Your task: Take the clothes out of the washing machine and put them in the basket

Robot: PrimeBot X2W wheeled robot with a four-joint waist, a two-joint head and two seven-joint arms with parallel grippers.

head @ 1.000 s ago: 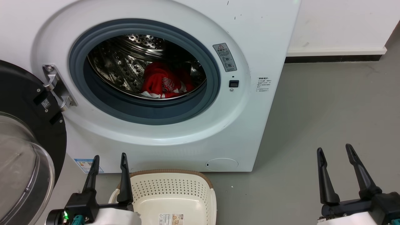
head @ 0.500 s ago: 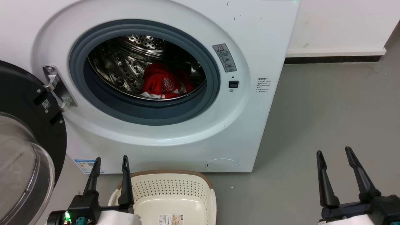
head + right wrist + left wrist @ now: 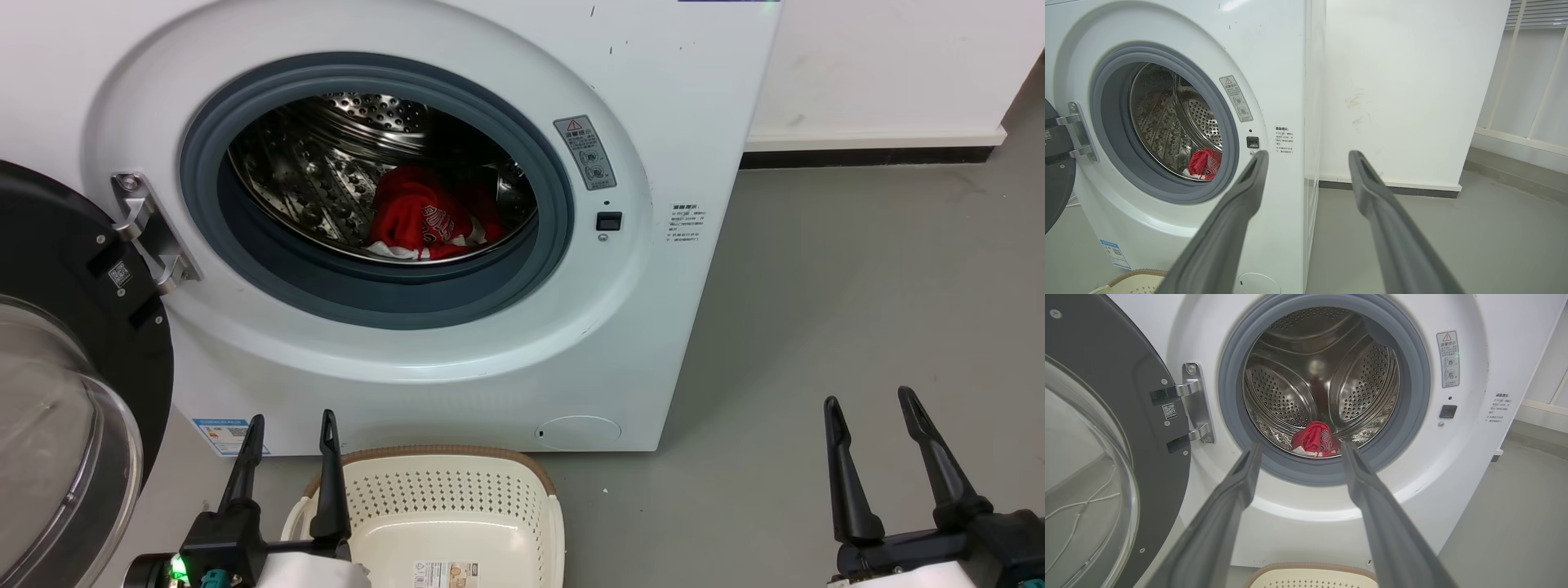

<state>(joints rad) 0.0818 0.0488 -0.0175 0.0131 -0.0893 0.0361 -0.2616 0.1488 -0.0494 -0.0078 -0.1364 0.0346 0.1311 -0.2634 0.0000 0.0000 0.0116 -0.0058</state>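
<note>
Now, holds the left gripper (image 3: 291, 416) low at the near left with both dark fingers upright and spread apart, pinching nothing. Crosses the left edge of the basket (image 3: 457, 498) with one finger of that gripper in the head view. Aims that gripper, by the left wrist view, straight at the open round mouth of the washing machine (image 3: 490, 392), with the clothes (image 3: 420, 216) framed between the two fingertips and well beyond them. Holds the right gripper (image 3: 868, 396) low at the near right, well apart from the machine, above bare grey floor (image 3: 816, 286), with fingers likewise splayed and empty and tilted a little to the left. Points it, by the right wrist view, past the right front corner of the machine toward the white wall (image 3: 882, 65), with one finger crossing the white front panel and the other crossing floor and wall. Touches no garment with either gripper. Finds the clothes as one crumpled red heap with white trim and white lettering, low in the steel drum (image 3: 302, 180), right of its middle and just behind the grey door ring (image 3: 367, 302). Faces the basket on the floor just in front of the machine, below the opening, cream with a brown rim, its bare base bearing a label sticker (image 3: 445, 574). Has the black-rimmed glass door (image 3: 49, 245) swung wide open at the left, hung on a metal hinge (image 3: 151, 233) beside the ring.
</note>
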